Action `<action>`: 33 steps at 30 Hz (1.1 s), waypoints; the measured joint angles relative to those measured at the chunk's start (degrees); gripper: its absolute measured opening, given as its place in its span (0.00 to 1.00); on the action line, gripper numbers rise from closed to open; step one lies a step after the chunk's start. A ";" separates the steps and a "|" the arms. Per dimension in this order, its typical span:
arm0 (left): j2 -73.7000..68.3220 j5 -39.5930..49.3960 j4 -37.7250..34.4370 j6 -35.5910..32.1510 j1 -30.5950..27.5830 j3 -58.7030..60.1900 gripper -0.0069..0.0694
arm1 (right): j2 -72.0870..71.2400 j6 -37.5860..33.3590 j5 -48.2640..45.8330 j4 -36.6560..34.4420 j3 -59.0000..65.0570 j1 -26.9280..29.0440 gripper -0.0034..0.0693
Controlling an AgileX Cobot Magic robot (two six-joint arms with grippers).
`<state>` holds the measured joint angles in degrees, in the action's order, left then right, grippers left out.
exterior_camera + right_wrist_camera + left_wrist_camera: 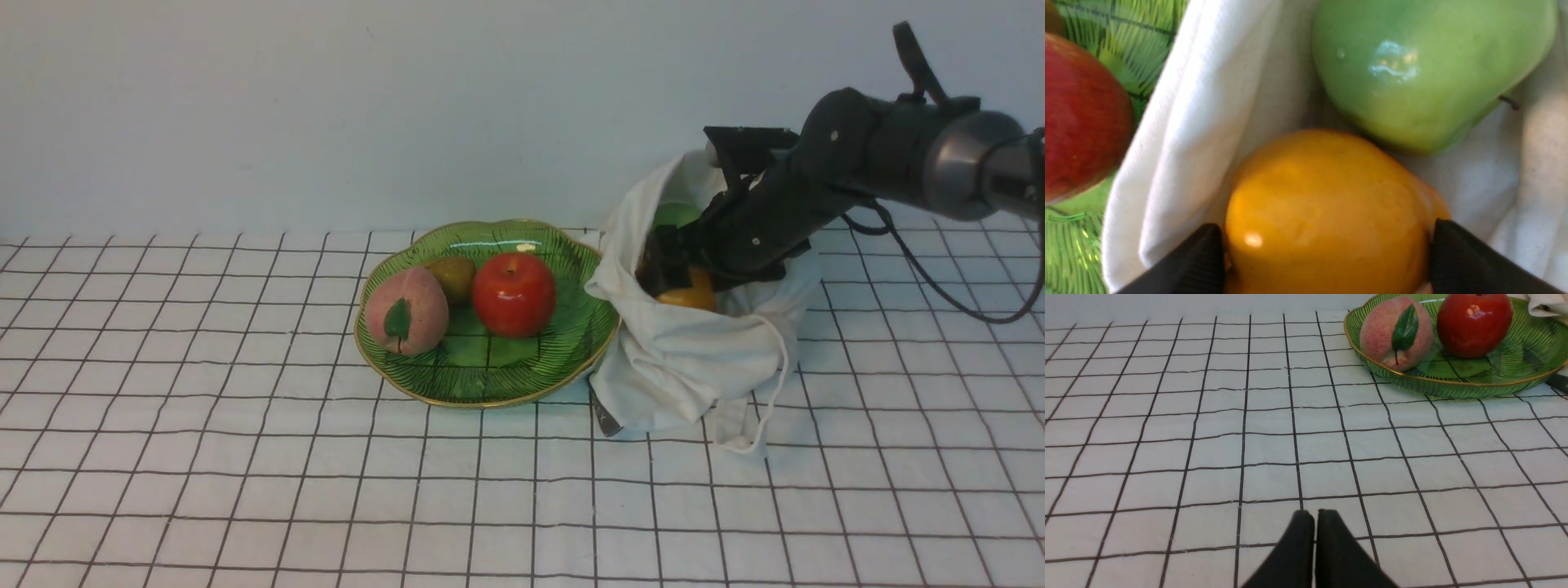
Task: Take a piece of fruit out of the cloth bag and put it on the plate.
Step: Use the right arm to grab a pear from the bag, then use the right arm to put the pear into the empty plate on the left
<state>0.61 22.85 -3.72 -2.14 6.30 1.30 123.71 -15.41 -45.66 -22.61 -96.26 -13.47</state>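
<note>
The cloth bag (686,359) sits open right of the plate (563,343), touching its rim. My right gripper (673,273) reaches into the bag's mouth. In the right wrist view the gripper (1323,245) has one black finger against each side of the glossy yellow-orange piece of fruit (1327,212), which still lies inside the bag (1180,143). The fruit shows as an orange patch under the gripper in the front view (690,294). My left gripper (1314,514) is shut and empty, low over the checked cloth; it is out of the front view.
A green apple (1425,69) lies in the bag beside the fruit. The plate (1515,375) holds a red apple (514,294), a pink peach with a leaf (406,310) and a small brownish-green fruit (453,278). The bag's drawstring (780,384) hangs down its front.
</note>
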 joint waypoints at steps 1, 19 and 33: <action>0.00 0.00 0.00 0.00 0.00 0.00 0.08 | 0.00 0.00 -0.61 0.33 -0.41 0.00 0.82; 0.00 0.00 0.00 0.00 0.00 0.00 0.08 | -6.65 -0.31 -23.72 -1.70 -13.37 7.69 0.82; 0.00 0.00 0.00 0.00 0.00 0.00 0.08 | -0.26 -7.19 -21.56 -17.36 -13.52 -6.29 0.81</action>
<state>0.61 22.85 -3.72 -2.14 6.30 1.30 123.45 -22.60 -67.22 -39.96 -109.78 -19.76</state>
